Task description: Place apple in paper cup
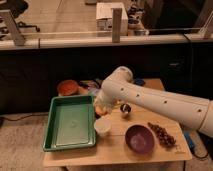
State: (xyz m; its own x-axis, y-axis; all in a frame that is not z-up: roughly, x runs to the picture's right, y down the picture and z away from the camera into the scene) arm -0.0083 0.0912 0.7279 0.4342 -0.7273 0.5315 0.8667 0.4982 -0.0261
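Observation:
The white paper cup (103, 126) stands upright on the wooden table (115, 152), just right of the green tray. The apple (101, 109) shows as a small orange-yellow patch right behind the cup, at the end of my arm. My gripper (102, 106) is at the apple, just above and behind the cup's rim, and is mostly hidden by the white wrist. I cannot see whether the apple is held or rests on the table.
A green tray (70, 124) fills the table's left side. A purple bowl (139, 138) and a bunch of dark grapes (162, 135) lie at the front right. A small metal cup (125, 108) sits under my arm. An orange bowl (66, 87) is at the back left.

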